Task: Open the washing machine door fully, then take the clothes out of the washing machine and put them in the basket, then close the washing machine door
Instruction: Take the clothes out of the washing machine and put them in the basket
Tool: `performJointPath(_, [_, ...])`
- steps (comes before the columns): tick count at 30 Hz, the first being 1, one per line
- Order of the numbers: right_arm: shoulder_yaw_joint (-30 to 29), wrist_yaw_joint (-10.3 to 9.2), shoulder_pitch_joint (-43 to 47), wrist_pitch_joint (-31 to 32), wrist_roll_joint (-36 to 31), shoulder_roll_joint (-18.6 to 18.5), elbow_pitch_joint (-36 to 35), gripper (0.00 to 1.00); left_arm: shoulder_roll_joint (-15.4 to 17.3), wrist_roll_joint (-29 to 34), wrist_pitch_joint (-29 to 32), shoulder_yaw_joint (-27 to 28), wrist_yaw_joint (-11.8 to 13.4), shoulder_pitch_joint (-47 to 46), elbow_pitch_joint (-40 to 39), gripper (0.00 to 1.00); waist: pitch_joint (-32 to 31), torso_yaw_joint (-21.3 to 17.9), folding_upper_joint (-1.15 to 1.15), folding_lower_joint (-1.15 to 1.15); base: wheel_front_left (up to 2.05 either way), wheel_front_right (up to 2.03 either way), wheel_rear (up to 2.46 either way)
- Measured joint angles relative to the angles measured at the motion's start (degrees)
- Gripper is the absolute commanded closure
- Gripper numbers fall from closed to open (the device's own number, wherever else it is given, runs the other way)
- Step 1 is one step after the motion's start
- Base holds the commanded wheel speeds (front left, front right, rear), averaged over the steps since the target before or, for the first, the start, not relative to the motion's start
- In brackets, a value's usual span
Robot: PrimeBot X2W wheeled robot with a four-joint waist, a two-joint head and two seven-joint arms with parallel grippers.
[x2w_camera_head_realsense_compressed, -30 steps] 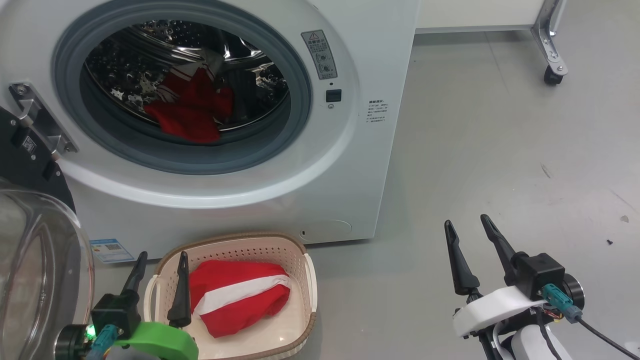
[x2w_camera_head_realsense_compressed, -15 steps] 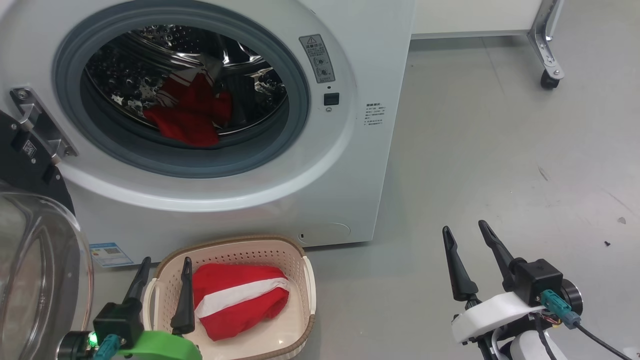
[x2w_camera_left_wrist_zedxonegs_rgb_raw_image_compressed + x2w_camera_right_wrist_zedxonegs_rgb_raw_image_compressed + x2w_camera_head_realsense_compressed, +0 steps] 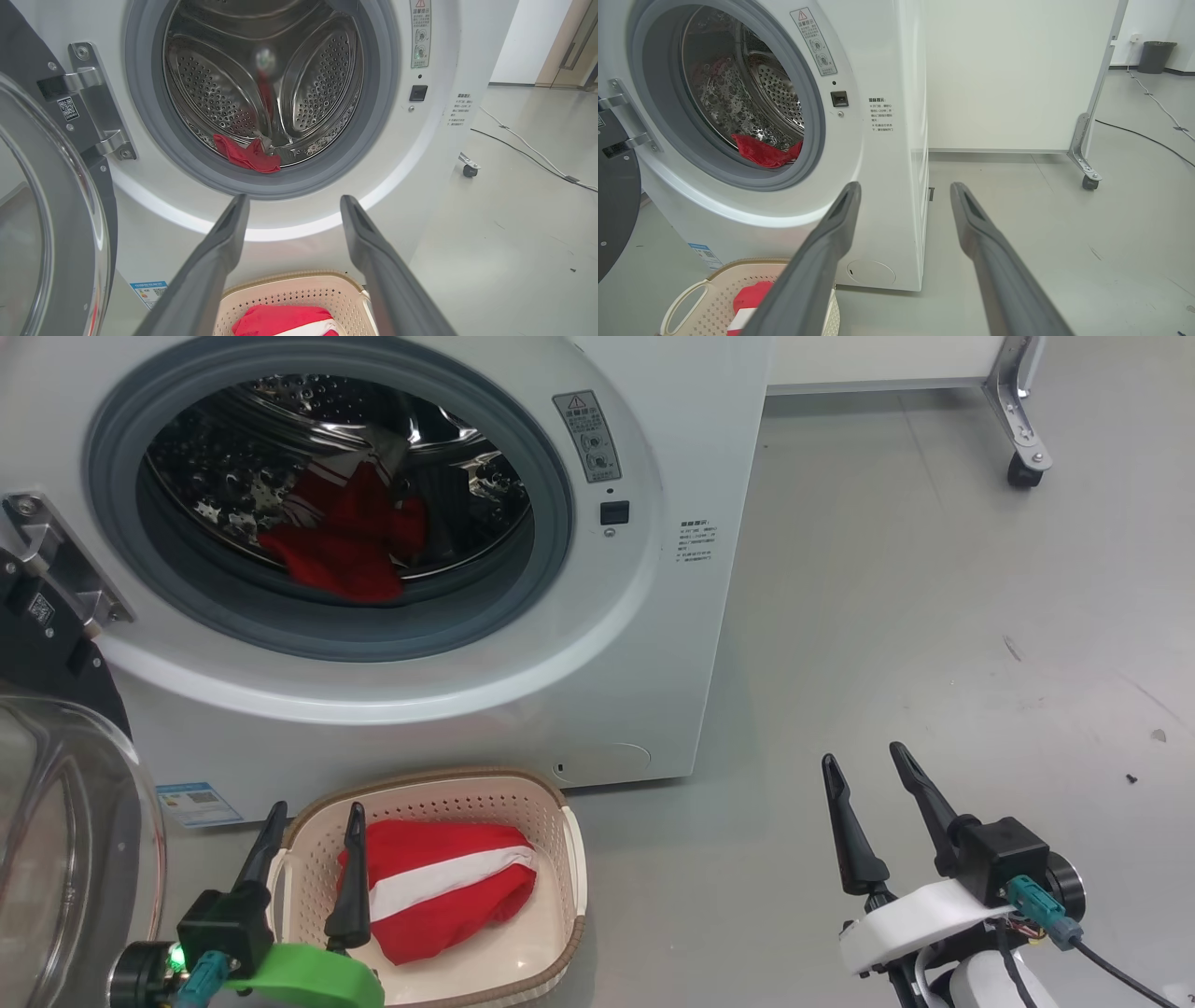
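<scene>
We face the white washing machine (image 3: 644, 644), a big smooth box. Its right edge gives onto a wide stretch of bare grey floor (image 3: 934, 616), open as far as a metal leg on a castor (image 3: 1023, 467). To the left the room is tighter. There the door (image 3: 65, 859) stands swung wide on its metal hinge (image 3: 56, 569), and its bulging clear glass bowl and glossy black rim crowd the lower left corner beside our left arm. The round drum mouth is edged by a thick matt grey rubber ring (image 3: 553, 560), and behind it the perforated steel drum (image 3: 205, 476) shines. At the bottom of the drum, just behind the ring's lower lip, lies a crumpled red garment (image 3: 341, 560) with white stripes. On the floor close before the machine's lower front stands the basket (image 3: 448, 798), a cream plastic rounded rectangle with perforated walls and a brown woven-look rim. In it lies a second red garment (image 3: 439, 915) crossed by a broad white band. Our left hand (image 3: 316, 810) hovers at the basket's left end, fingers spread and holding nothing. One finger is by the left handle and the other is just beside the cloth; we cannot tell whether it touches. Our right hand (image 3: 863, 756) is over bare floor well right of the machine, fingers likewise apart and empty. A small blue label (image 3: 189, 803) sits low on the machine's front.
</scene>
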Motion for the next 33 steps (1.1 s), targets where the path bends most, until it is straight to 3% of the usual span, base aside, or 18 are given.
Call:
performJointPath(13, [0.6, 0.0, -0.4, 0.0, -0.4, 0.0, -2.7, 0.0, 0.0, 0.1, 3.0, -0.7, 0.2, -1.3, -1.0, 0.0, 4.4, -0.5, 0.0, 0.0, 0.0, 0.0, 0.0])
performJointPath(25, [2.5, 0.0, -4.6, 0.0, -0.8, 0.0, -5.7, 0.0, 0.8, -0.6, 8.8, -0.7, -1.2, -13.1, 0.7, 0.0, 12.5, -1.8, 0.0, 0.0, 0.0, 0.0, 0.0])
performJointPath(33, [3.9, -0.44, -7.9, 0.0, 0.4, 0.0, -7.2, 0.0, 3.2, -1.4, 15.0, 0.5, -2.5, -22.5, 3.6, 0.0, 18.4, -4.4, 0.0, 0.0, 0.0, 0.0, 0.0])
